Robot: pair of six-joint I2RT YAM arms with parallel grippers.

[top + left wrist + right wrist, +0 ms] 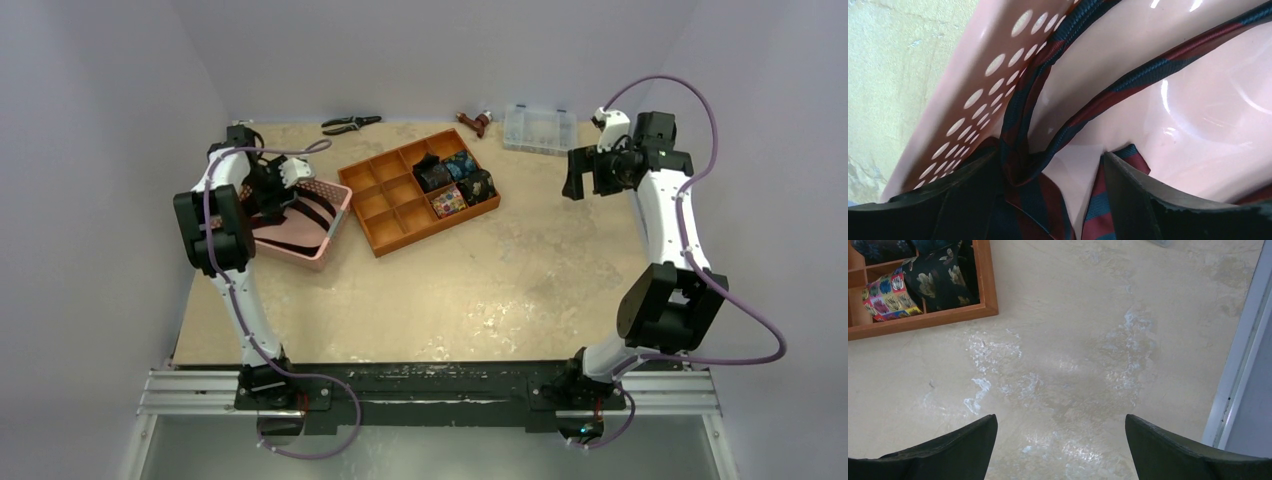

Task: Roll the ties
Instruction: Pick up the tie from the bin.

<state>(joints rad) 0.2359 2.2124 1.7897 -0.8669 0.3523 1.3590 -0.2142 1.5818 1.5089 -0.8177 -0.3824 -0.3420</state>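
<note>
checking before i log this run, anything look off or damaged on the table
Nothing spilled or broken. The tabletop has whitish scuffed patches, and the striped tie lies in loose twisted loops in the pink basket, unrolled.

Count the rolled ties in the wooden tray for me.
4, all at the right end of the wooden tray: a black roll, a blue roll, a dark floral roll and a multicoloured roll nearest. Dividers may hide more.

Soft, even overhead light; faint shadows; white glare streaks on the pink basket; foreground blurred.
</note>
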